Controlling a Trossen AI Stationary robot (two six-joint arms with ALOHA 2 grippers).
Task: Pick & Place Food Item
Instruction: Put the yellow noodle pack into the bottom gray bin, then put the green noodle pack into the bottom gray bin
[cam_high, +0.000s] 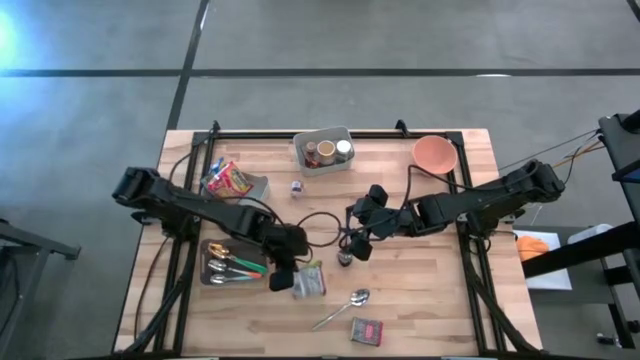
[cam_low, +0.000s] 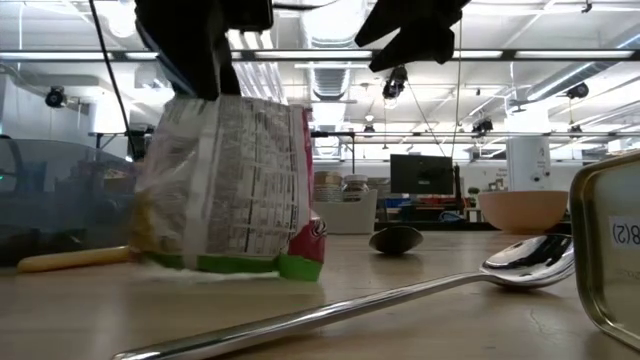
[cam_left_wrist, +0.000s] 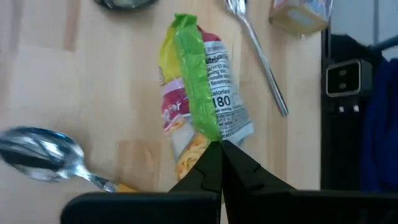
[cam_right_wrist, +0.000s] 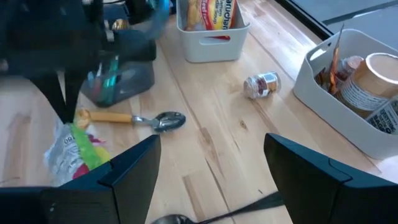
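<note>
My left hand (cam_left_wrist: 221, 149) pinches the packet (cam_left_wrist: 202, 106) by one thin edge; lifted fast, it could slip. Right hand (cam_right_wrist: 211, 155) waits open.

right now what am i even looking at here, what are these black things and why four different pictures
The black things are two robot arms at a wooden table, each ending in a two-finger gripper. All four pictures show the same moment. One camera looks straight down from above, one sits at table-top height, and one rides on each arm's wrist.

The left gripper is shut on the edge of a snack packet, pinching it between its fingers. The right gripper hangs open over the middle of the table, holding nothing.

On the table lie a loose spoon, a dark tray of cutlery, a grey bin of containers, another bin with packets, a small jar on its side, a pink bowl and a small tin.
</note>
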